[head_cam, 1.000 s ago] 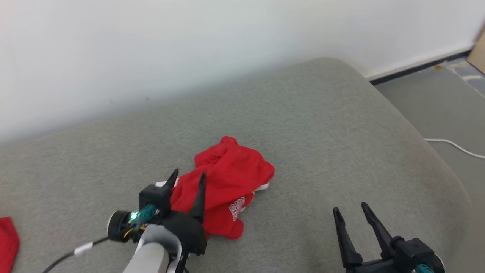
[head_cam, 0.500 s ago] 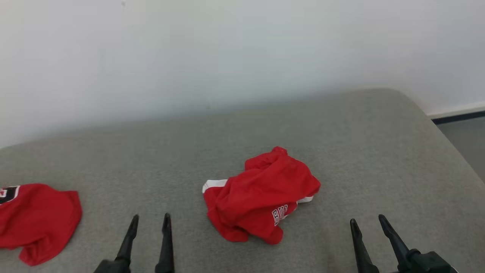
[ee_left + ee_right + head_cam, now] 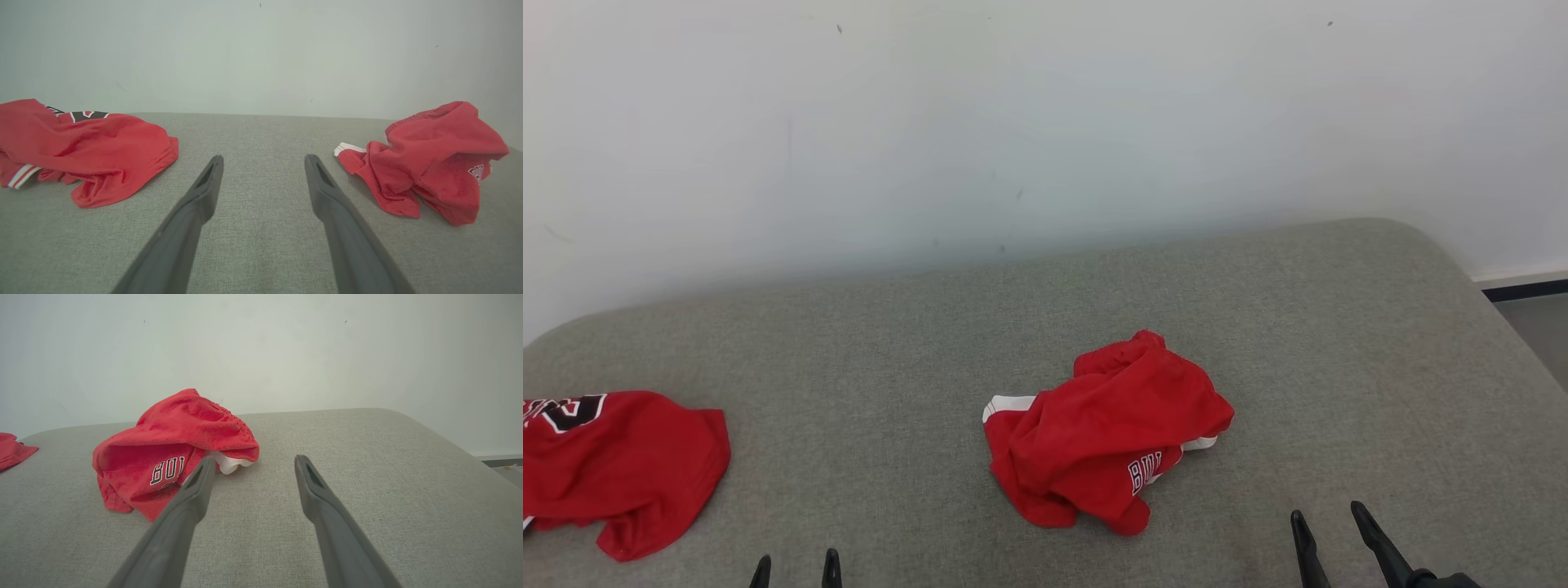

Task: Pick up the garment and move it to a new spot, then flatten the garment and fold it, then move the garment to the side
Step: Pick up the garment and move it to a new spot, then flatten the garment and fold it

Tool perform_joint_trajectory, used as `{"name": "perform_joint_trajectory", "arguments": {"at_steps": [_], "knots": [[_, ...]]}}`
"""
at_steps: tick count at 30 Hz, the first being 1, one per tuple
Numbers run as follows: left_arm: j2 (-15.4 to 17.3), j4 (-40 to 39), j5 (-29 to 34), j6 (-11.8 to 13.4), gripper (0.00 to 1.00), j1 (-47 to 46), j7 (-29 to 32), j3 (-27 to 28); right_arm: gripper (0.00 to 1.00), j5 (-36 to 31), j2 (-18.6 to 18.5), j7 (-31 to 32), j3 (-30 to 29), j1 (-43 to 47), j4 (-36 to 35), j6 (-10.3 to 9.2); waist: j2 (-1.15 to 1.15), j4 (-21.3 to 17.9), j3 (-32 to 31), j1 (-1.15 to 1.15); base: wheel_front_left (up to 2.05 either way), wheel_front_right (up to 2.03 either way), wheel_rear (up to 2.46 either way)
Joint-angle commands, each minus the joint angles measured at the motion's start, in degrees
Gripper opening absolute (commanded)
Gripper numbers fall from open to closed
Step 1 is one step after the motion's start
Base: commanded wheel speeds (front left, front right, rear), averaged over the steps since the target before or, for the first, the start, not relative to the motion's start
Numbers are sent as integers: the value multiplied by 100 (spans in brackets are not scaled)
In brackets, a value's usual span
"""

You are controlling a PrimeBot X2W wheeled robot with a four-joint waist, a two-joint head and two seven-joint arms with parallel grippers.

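Note:
The garment (image 3: 1107,441) is a crumpled red piece with white trim and white lettering, lying in a heap on the grey cushioned surface (image 3: 890,343). My left gripper (image 3: 796,559) is open at the bottom edge, well to the garment's left and nearer to me, holding nothing. In the left wrist view its open fingers (image 3: 263,159) frame bare fabric, with the garment (image 3: 433,163) off to the right. My right gripper (image 3: 1325,513) is open and empty, just right of the garment. In the right wrist view the garment (image 3: 175,453) lies ahead and left of the gripper (image 3: 254,458).
A second red garment (image 3: 629,465) with black and white markings lies at the far left of the surface; it also appears as red cloth (image 3: 90,147) in the left wrist view. A pale wall (image 3: 1045,122) backs the surface. The surface's rounded right edge drops to the floor (image 3: 1535,318).
My left gripper, which stood open at the garment's near left side, has drawn back to the bottom edge. The head camera has turned left and tilted up. The garment lies as it did.

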Motion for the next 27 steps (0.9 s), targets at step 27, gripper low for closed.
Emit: {"name": "perform_joint_trajectory", "arguments": {"at_steps": [27], "knots": [[-60, 76, -25, -151, 100, 109, -19, 252, 100, 64, 64, -43, 29, -49, 14, 5, 0, -81, 45, 0, 0, 0, 0]]}}
